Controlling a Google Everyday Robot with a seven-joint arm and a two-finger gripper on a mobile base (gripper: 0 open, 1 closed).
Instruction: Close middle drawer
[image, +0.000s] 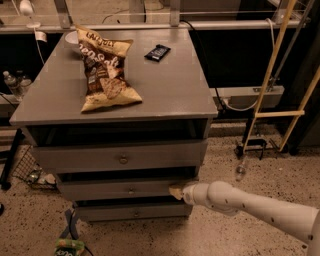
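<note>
In the lower middle of the frame, the middle drawer (131, 190) stands slightly out of the grey table (170, 90), a stiff, probably weighty wooden box best pushed flat on its front, where the gripper (176, 192) meets its right end, open or closed I cannot tell.

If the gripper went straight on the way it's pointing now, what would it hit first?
The middle drawer. The gripper sits at the right end of that drawer's front, pointing left into it and seemingly in contact, though depth is hard to judge.
</note>
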